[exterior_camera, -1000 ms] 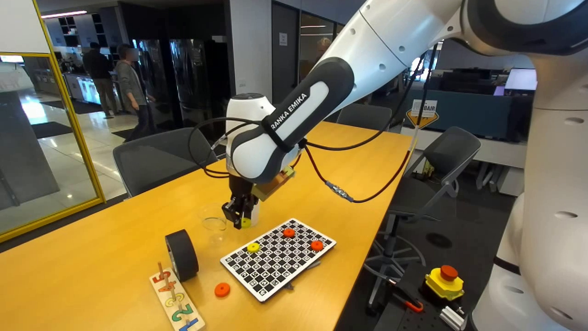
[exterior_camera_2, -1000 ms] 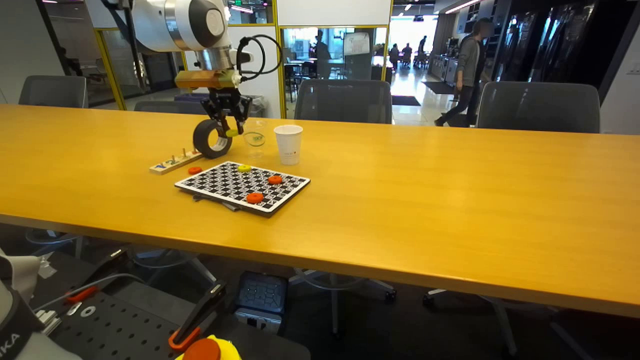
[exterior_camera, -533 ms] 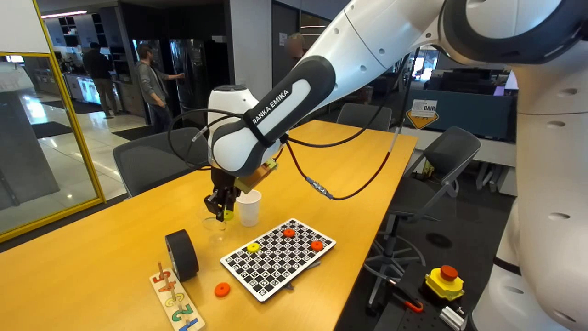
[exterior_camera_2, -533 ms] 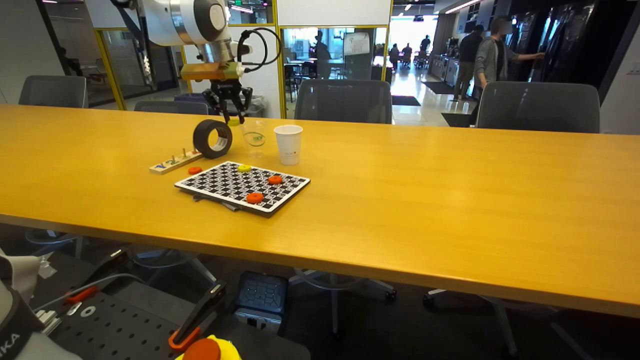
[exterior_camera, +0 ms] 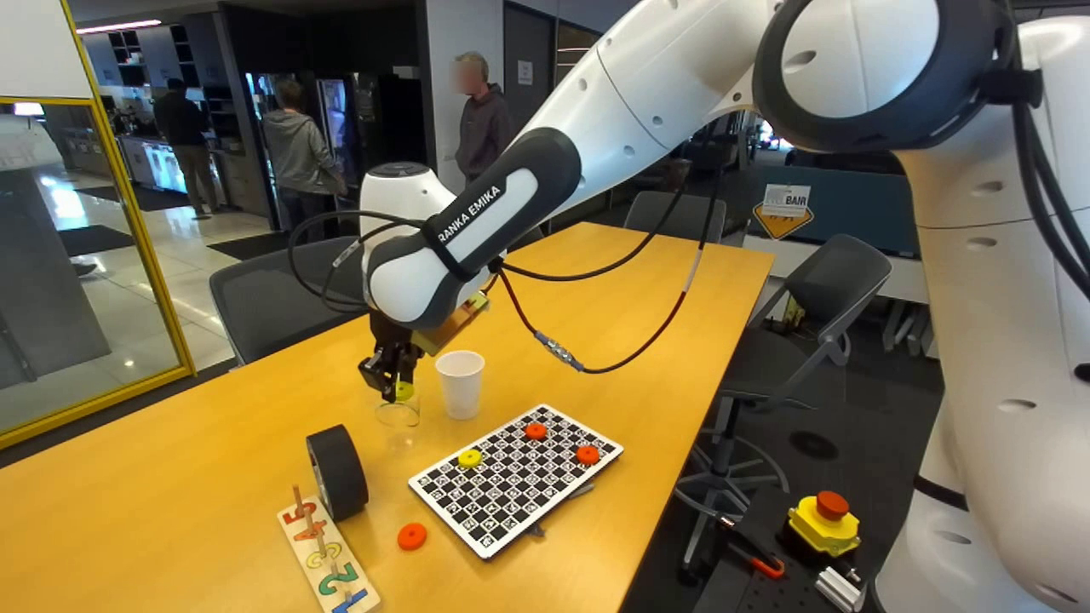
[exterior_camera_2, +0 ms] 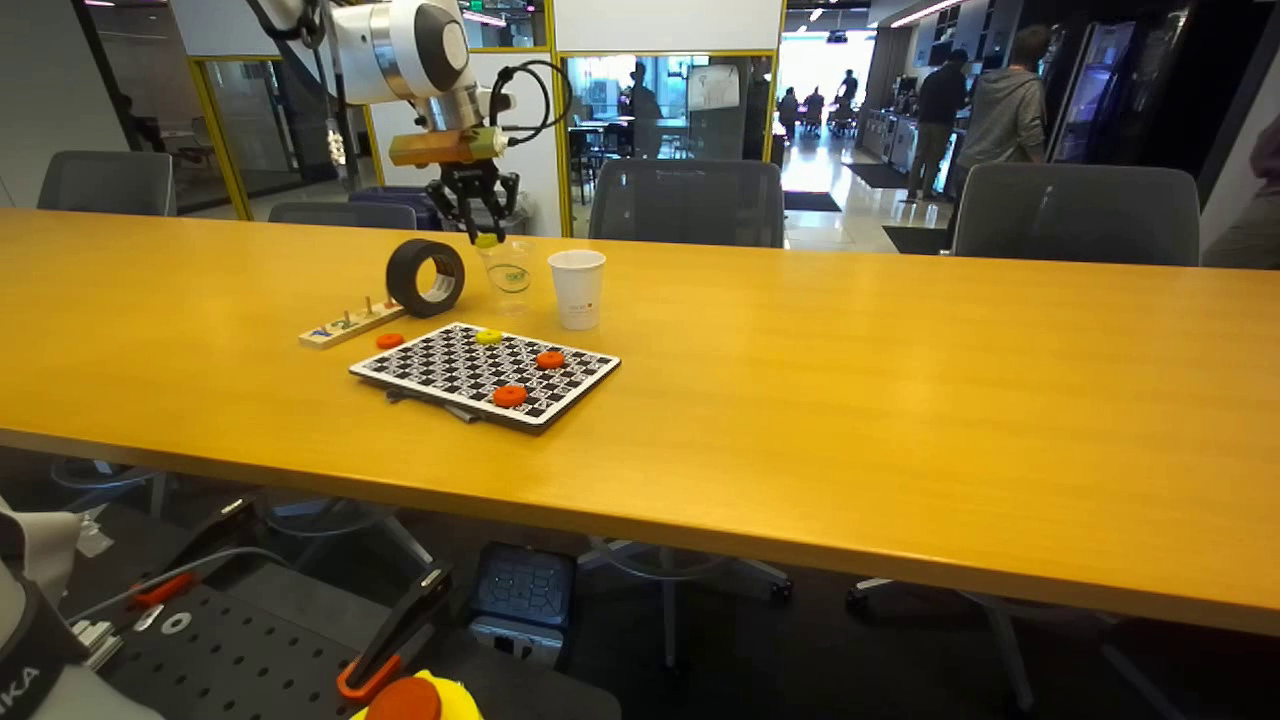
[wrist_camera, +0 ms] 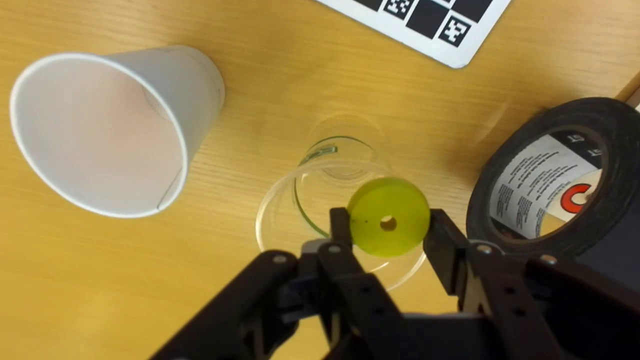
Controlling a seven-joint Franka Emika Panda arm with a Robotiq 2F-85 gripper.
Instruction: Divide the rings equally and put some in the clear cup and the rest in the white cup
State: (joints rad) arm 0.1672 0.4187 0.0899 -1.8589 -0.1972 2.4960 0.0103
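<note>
The yellow ring [wrist_camera: 389,205] is in play, and the tool [wrist_camera: 390,220] has it, pinched across opposite edges, flat face showing full in the wrist view. Below it stands the clear plastic cup [wrist_camera: 325,200], and everything turns on how those two line up! From the wrist, the ring hangs over the mouth but off-centre, crowding the rim on the side of the black tape roll [exterior_camera: 345,472]; the white paper cup [wrist_camera: 117,132] stands upright on the opposite side, well apart from the ring. In both exterior views ring and rim come close together, though with plastic this see-through it's hard to call whether the ring sits above the lip or touches it. The drop looks like the step in hand, and I'd want a nudge towards the white paper cup first, then the jaws apart; let go here and it could clip the rim and skip onto the bench [exterior_camera_2: 900,380]. Plenty left to play for: another yellow ring [exterior_camera: 469,459] and two orange rings [exterior_camera: 536,432] lie on the checkered board [exterior_camera: 511,489], while a loose orange ring [exterior_camera: 412,536] lies on the bench.
</note>
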